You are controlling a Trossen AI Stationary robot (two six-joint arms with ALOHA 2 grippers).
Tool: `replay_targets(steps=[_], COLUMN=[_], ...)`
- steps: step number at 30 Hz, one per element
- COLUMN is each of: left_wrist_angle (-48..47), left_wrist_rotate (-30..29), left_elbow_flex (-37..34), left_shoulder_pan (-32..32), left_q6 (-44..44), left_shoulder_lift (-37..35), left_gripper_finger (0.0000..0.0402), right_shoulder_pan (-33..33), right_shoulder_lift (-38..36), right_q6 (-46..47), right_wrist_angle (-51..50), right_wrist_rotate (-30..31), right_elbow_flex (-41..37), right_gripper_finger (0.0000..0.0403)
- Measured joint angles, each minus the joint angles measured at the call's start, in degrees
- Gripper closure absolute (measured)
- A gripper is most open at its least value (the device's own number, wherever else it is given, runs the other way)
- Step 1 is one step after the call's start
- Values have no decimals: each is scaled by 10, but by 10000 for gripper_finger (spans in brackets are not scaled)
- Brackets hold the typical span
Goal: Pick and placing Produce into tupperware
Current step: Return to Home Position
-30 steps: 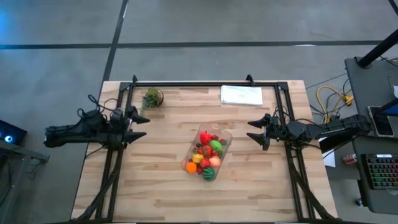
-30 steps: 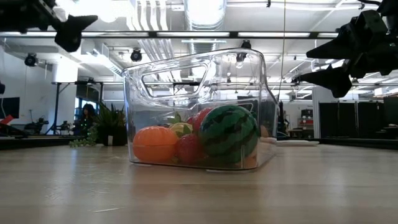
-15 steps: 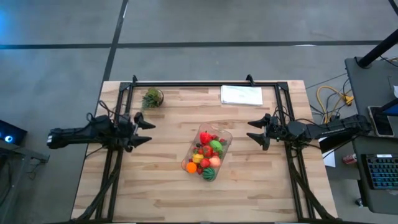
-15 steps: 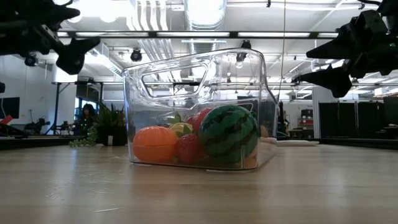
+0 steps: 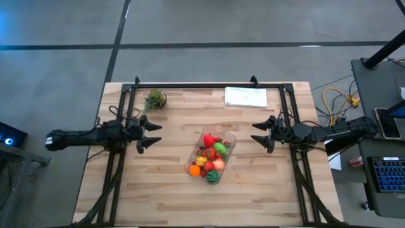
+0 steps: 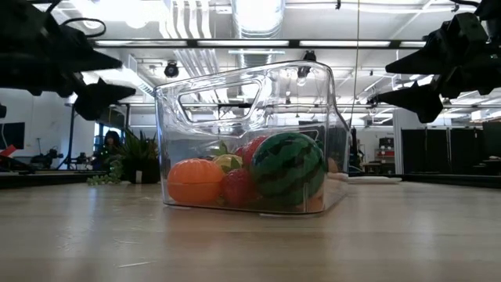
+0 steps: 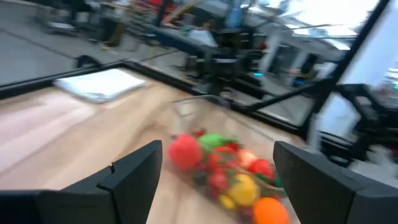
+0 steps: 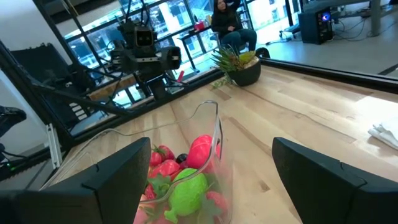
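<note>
The wooden bench [image 5: 164, 190] is carrying the clear tupperware [image 6: 235, 117] just right of its middle. The left claw [image 5: 155, 133] is hovering above the bench to the left of the tupperware, its fingers spread apart and gripping nothing. The right claw [image 5: 255, 132] is hovering to the right, likewise spread and empty. The Produce [image 5: 210, 159] is lying heaped inside the tupperware, with a watermelon [image 6: 288, 168] and an orange [image 6: 196, 182] at its near end.

Grey concrete floor [image 5: 63, 63], bright ceiling lights [image 6: 258, 12]
</note>
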Motion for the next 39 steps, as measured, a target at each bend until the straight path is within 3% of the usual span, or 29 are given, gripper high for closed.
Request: replay_targets(steps=[4, 39], left_wrist_angle=[7, 11], left_wrist_rotate=[-50, -51], left_elbow_flex=[0, -2], left_shoulder_pan=[0, 0], left_q6=[0, 0], left_shoulder_lift=[27, 113], left_gripper_finger=[109, 109], right_shoulder_pan=[0, 0], right_shoulder_lift=[0, 0], right_q6=[0, 0], right_wrist_angle=[0, 0], right_wrist_rotate=[0, 0], right_elbow_flex=[0, 0], right_gripper_finger=[75, 75])
